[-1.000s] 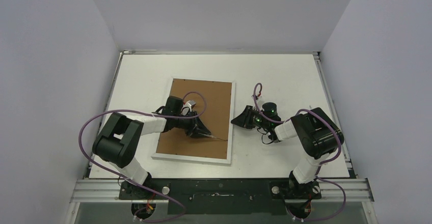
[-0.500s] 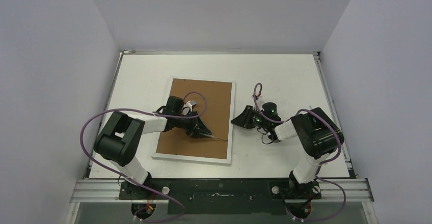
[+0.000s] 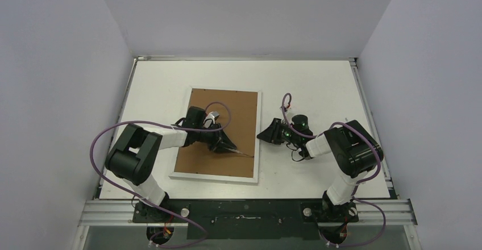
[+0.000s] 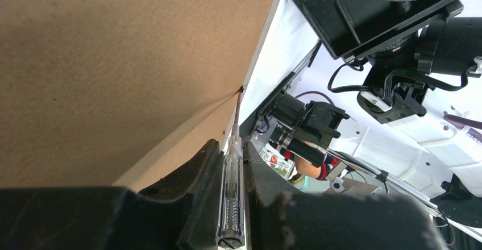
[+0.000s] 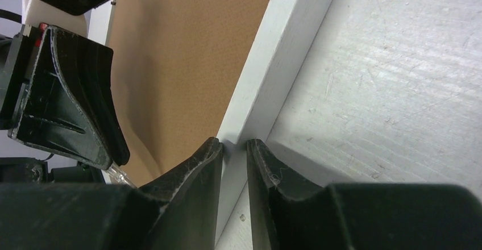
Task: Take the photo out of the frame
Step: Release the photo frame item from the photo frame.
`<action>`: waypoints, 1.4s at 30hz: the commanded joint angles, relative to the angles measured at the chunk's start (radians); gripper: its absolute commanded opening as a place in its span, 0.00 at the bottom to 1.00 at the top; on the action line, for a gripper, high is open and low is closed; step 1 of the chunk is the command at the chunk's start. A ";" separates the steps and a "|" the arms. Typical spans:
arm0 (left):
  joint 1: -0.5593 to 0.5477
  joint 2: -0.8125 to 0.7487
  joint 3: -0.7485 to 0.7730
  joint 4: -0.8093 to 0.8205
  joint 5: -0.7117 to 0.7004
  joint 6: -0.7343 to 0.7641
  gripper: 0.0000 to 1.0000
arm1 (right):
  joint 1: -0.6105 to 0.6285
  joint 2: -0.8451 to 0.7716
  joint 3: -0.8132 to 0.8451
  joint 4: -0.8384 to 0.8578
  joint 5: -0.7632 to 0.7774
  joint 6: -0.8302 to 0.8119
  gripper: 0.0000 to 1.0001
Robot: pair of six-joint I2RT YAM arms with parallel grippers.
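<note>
Right claw (image 5: 233, 144) had crept in, pinching the frame (image 5: 295, 28) rim — steadied for the screwdriver (image 4: 231, 199) clamped in left claw (image 4: 232, 150).

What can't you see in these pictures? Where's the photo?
- The photo: hidden in all views. The frame lies face down, and its brown back covers it.
- Right wrist view: the right gripper blocks whether it pinches the white border or just touches it.
</note>
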 commanded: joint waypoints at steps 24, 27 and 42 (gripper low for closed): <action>-0.124 -0.089 0.180 -0.262 -0.250 0.053 0.00 | 0.113 -0.125 -0.067 -0.165 -0.035 -0.054 0.31; -0.147 -0.094 0.202 -0.274 -0.267 0.046 0.00 | 0.125 -0.121 -0.063 -0.170 -0.028 -0.052 0.26; -0.266 -0.070 0.322 -0.328 -0.318 0.027 0.00 | 0.176 -0.134 -0.063 -0.190 0.019 -0.023 0.18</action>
